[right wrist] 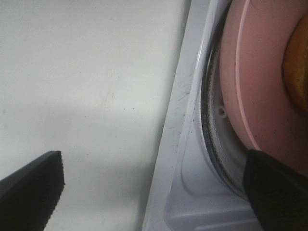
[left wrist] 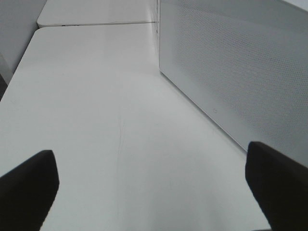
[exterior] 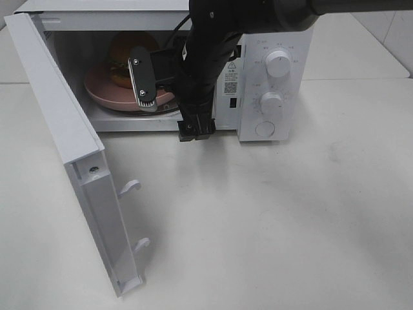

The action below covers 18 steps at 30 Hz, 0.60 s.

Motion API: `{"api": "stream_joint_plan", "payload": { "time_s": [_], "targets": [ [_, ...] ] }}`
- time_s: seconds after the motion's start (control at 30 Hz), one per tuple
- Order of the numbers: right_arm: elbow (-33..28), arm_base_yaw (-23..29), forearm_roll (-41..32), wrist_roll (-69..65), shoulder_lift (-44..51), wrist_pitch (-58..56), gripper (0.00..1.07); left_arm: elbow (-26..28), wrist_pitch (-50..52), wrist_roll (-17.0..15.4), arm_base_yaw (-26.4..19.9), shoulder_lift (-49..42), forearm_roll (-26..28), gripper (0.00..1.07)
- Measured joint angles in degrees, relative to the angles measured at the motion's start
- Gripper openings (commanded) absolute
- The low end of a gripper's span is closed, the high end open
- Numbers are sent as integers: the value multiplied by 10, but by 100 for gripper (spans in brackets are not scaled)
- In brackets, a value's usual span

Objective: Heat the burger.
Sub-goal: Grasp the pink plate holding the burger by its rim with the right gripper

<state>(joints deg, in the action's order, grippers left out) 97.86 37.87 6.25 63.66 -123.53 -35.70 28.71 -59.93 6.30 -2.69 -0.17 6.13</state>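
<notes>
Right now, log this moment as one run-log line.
stage: small brown-bun burger on round pink plate inside white microwave | door: open | right end effector: open at the opening, empty | left end effector: open, empty

The microwave is white with 2 white dials and a fine dotted side panel. The plate is pink. The burger is brown and yellow. The table is off-white.

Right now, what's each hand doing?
Left hand: open, holding nothing.
Right hand: open, empty, at the microwave mouth by the plate.
</notes>
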Motion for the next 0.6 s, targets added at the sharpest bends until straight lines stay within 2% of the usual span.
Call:
{"api": "stream_joint_plan", "payload": {
  "time_s": [0.23, 0.6],
  "targets": [
    [48, 0, 7, -7, -46, 0, 92, 0, 0, 0, 0, 0, 0, 101],
    [172, 0, 11, -21, -118, -37, 90, 0, 0, 0, 0, 0, 0, 101]
  ]
}}
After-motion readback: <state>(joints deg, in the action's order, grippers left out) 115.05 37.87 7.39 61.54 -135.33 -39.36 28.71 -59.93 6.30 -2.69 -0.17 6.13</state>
